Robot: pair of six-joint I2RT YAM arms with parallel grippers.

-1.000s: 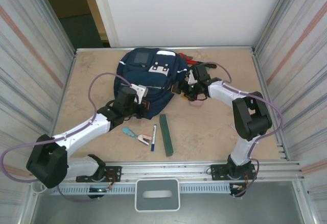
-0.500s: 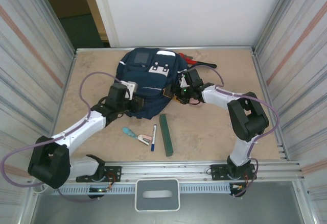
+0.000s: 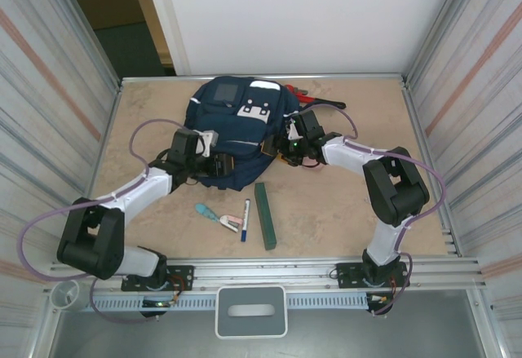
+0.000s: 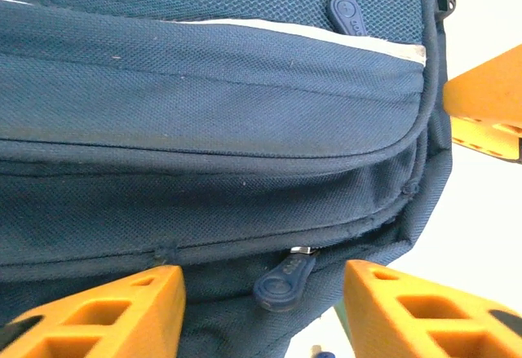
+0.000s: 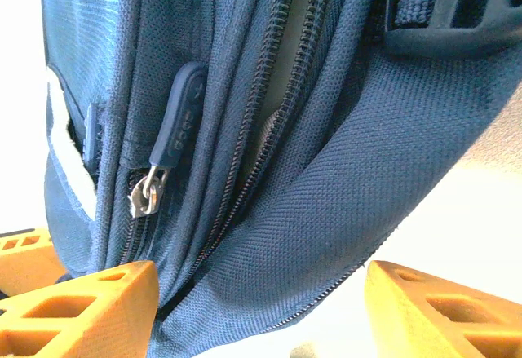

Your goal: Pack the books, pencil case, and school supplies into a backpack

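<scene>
No legible text; embossed marks on backpack (image 5: 367, 154) zipper pull (image 5: 181, 113) unreadable

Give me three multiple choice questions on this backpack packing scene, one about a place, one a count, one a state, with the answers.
1. Where does the green book lie relative to the backpack?
A) on top of it
B) on the table, on its near side
C) behind it, at the back wall

2. How many loose things lie in the book's row, the book included?
A) two
B) five
C) three

3. How does the left gripper stand?
A) open, a zipper pull between its fingers, ungripped
B) shut on the pull
C) shut on a pen

Answers:
1 B: the top view shows it flat on the table below the backpack.
2 C: the teal-and-pink item, marker and book lie side by side.
3 A: the left wrist view shows gaps on both sides of the pull.
</scene>
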